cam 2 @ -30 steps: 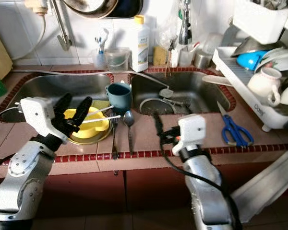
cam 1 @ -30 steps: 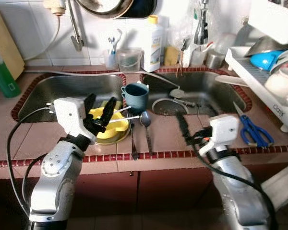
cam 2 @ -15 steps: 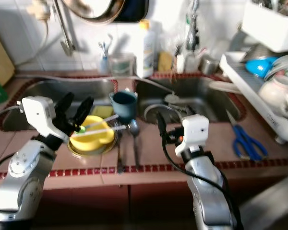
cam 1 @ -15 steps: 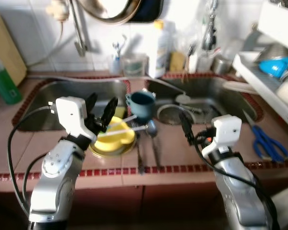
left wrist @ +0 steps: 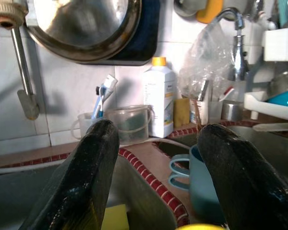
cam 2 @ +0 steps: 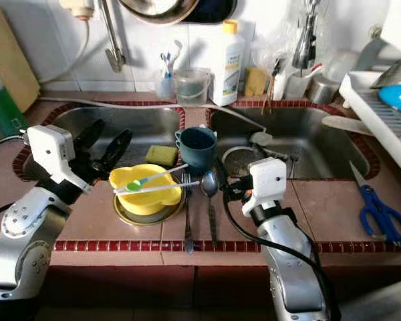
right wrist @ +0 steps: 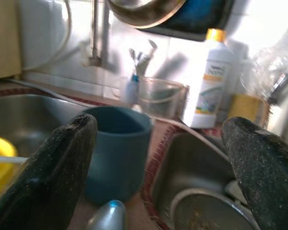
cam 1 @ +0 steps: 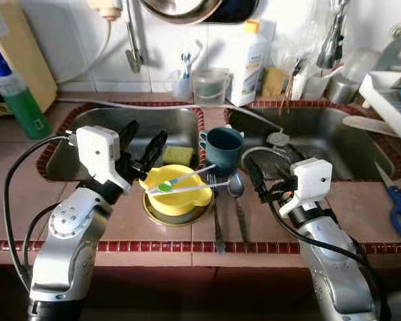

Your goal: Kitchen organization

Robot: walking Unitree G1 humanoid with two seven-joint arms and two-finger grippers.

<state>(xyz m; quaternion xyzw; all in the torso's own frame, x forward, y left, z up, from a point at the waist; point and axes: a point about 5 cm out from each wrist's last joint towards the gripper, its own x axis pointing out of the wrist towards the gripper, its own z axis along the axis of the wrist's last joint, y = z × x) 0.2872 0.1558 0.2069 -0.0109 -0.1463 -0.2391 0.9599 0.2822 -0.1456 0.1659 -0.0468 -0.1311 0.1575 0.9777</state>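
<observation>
Silver arms, white wrist boxes (black cables).

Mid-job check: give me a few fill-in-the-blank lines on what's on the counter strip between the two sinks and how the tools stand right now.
1. The bowl under the two toothbrushes is coloured ____.
2. The teal mug stands between the two ____.
3. Both the left tool and the right tool have their fingers ____.
4. The fork lies on the tiles beside a ____.

Missing words: yellow; sinks; open; spoon
</observation>
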